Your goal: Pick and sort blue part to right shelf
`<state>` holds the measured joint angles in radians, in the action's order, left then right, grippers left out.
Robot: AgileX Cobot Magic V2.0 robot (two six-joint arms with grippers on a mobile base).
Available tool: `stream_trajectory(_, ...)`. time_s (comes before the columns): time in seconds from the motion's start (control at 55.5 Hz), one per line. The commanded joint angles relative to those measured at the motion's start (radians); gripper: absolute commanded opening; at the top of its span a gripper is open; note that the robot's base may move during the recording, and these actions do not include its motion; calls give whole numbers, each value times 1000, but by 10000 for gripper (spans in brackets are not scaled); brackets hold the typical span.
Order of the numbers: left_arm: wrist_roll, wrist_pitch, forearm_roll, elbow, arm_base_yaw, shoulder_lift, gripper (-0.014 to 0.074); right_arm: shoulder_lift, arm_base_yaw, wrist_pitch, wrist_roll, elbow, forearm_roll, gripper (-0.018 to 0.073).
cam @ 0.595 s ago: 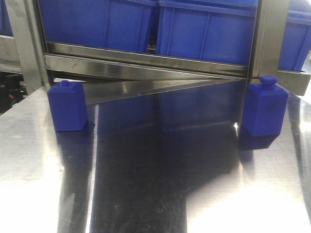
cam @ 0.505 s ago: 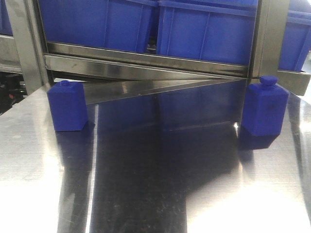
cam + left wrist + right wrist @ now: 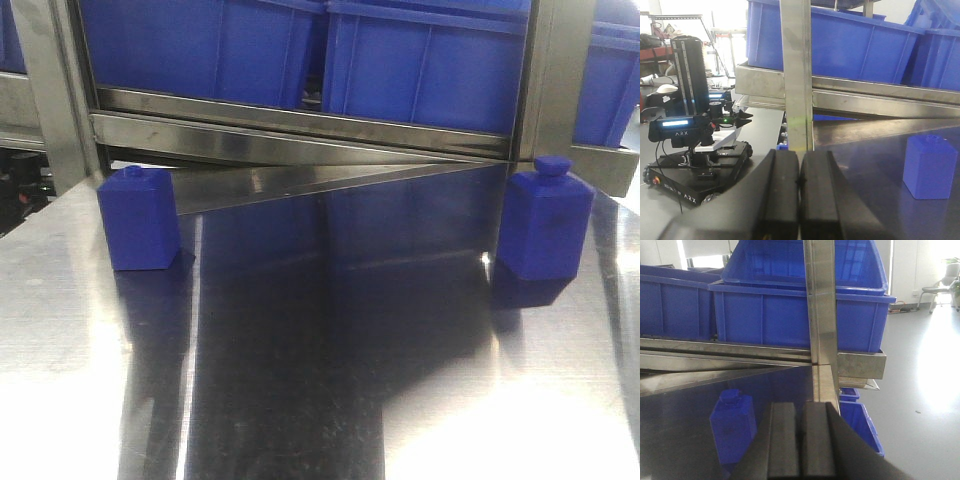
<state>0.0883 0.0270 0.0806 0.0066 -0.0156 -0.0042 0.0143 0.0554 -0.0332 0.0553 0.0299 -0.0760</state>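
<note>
L to R: left hand (image 3: 799,172) closed on nothing; left blue part (image 3: 138,218) and right blue part (image 3: 545,222) upright on bench (image 3: 320,400) at foot of rack (image 3: 300,130), well apart; right hand (image 3: 801,437) likewise closed, empty. Judged: no part grasped yet, so pick, carry and sorting are all left to do.

Strong glare is spread over both sides of the table (image 3: 60,340). The floor (image 3: 935,375) is washed out by light.
</note>
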Motion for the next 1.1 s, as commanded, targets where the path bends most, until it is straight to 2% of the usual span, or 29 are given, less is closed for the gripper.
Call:
stream_trajectory(0.0,10,-100,-7,29,7,-22,125,13,-3,-91,1,-8,-1,55)
stream_trajectory(0.18,10,-155,-5,29,7,-22,125,13,-3,-91,1,-8,-1,55)
stream_trajectory(0.306,10,-281,-31,13,7,-22,125,13,-3,-91,1,-8,-1,55)
stream_trajectory(0.379,10,-275,-40,-53,7,-20,125,13,-3,-91,1,-8,-1,55)
stream_trajectory(0.487,10,-126,-40,-232,7,5,125,13,-3,-95,1,-8,-1,55)
stream_trajectory(0.649,10,191,-42,-503,7,133,127,13,-3,-98,1,-8,-1,55)
stream_trajectory(0.775,8,388,-95,-675,7,275,147,13,-3,-98,1,-8,-1,55)
stream_trajectory(0.919,-33,532,-181,-785,7,428,291,13,-3,-98,1,-8,-1,55)
stream_trajectory(1.082,-151,652,-325,-834,7,586,439,13,-3,-98,1,-8,-1,55)
